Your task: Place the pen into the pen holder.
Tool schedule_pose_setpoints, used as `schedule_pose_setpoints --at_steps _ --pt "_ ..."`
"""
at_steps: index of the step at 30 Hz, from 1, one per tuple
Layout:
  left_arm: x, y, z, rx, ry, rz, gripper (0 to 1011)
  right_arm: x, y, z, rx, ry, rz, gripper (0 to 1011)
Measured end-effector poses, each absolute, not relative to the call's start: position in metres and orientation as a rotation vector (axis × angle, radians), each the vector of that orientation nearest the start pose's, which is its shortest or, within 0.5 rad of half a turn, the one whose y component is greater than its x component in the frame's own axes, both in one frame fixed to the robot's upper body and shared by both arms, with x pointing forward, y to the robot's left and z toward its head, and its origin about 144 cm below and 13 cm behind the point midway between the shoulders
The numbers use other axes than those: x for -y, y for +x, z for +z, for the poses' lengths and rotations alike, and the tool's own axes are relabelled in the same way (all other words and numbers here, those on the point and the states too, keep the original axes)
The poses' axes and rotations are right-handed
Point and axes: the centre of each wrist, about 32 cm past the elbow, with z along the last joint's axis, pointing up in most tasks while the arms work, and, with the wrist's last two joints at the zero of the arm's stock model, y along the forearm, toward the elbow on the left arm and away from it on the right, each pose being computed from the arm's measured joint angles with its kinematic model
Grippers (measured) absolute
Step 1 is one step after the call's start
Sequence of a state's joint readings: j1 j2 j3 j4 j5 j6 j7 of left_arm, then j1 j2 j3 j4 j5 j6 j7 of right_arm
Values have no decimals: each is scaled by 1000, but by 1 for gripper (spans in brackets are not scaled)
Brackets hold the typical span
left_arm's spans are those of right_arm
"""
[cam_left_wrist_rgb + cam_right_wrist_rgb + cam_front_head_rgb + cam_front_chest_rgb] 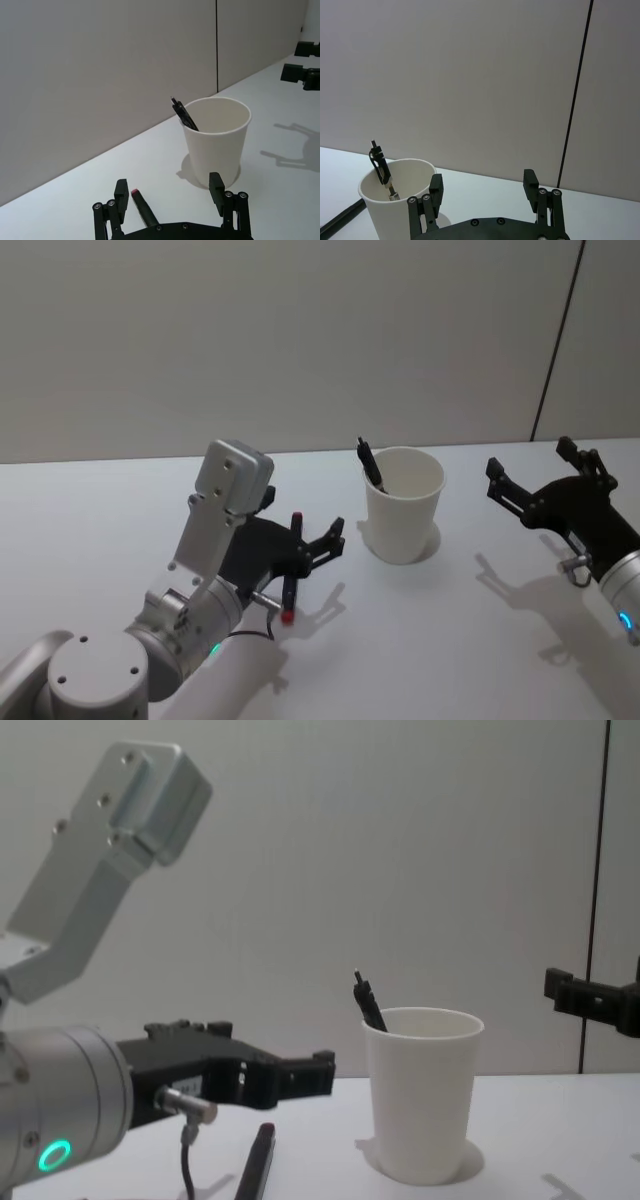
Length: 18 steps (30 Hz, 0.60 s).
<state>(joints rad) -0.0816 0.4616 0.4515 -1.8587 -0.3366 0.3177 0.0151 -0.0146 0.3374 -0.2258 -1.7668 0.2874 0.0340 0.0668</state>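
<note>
White tabletop (pixel 100 540) carries everything, and the left arm (pixel 215 530) reaches across it from the near left. The pen holder (pixel 402 510), a white paper cup, stands upright mid-table between the two grippers, with one black pen (pixel 370 462) already leaning inside it against the far-left rim.

The left gripper (pixel 169 190) is spread wide and grips nothing. It hangs low over the table, pointing toward the cup. The right gripper (pixel 530 462) is likewise spread and empty, and sits well to the cup's right.

A red-tipped pen (pixel 291 570) lies flat on the table beneath the left gripper. In the left wrist view it sits between the two fingers, closer to one than the other. Its long axis runs roughly away from the robot, in line with the gripper's reach, so the fingers straddle the shaft crosswise.

If this pen is the one still to go in, the left arm is by far the nearer. The cup lies ahead and to the right of it.
</note>
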Motion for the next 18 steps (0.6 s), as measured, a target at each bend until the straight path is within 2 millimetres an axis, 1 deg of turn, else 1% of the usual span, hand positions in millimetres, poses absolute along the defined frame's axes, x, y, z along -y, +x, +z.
schedule_pose_setpoints --at_steps 18 --pt "-187 434 1207 -112 300 1065 1001 237 443 1189 75 26 -1230 1001"
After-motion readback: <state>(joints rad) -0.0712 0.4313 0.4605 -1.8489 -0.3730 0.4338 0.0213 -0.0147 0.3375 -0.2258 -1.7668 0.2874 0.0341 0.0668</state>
